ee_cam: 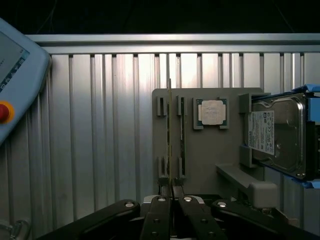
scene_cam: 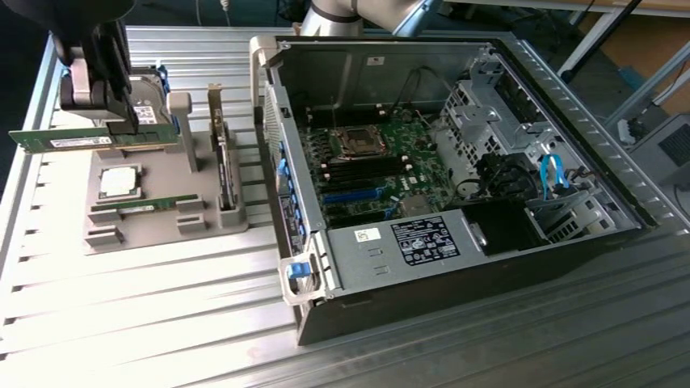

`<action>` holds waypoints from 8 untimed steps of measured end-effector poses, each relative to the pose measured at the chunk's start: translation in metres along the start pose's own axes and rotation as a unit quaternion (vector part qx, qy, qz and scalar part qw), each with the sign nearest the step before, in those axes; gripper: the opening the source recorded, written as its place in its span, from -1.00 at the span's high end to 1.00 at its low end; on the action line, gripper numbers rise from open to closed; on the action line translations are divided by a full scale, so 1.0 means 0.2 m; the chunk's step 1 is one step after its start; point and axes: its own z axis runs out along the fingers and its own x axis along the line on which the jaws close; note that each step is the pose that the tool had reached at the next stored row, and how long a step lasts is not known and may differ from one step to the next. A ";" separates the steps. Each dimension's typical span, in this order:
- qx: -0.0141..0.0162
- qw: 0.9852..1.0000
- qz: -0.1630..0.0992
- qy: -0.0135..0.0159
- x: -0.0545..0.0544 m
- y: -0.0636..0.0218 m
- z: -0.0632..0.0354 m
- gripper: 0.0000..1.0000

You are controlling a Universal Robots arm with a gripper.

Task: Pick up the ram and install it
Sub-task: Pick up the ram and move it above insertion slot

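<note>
Gripper [ee_cam: 171,194], item one: two dark fingers are seen meeting over a thin board held edge-on. Item two, the ram [scene_cam: 65,139]: a long green stick with a white label is carried level above the grey holder [scene_cam: 161,230] at the exterior view's left, and it appears to be raised clear of its slot. Item three: a second green stick [scene_cam: 142,204] sits in the holder, with a square silver CPU [scene_cam: 119,182] beside it, an upright expansion card [scene_cam: 225,174] and a hard drive [ee_cam: 277,135]. Item four: an open computer case [scene_cam: 453,267] with its motherboard [scene_cam: 377,170] is well apart, to the exterior view's right. Handling note, offered as a judgement: the carrying step is best done with the stick kept level and gripped near its middle, so that neither end sags or swings. The holder's posts and the case's near wall should be given clearance, and the contact edge should be kept downward and unknocked. Any twist in the wrist should be avoided, since a board this thin is likely to flex or slip. Jaw state: the jaws are drawn nearly together and are pinching the ram across its thin faces, with nothing else touched.
</note>
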 end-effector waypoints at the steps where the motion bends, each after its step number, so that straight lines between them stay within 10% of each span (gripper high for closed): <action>1: 0.000 1.000 0.000 0.000 0.00 0.000 0.000 0.76; 8: 0.000 1.000 0.000 0.000 0.00 0.000 -0.013 0.76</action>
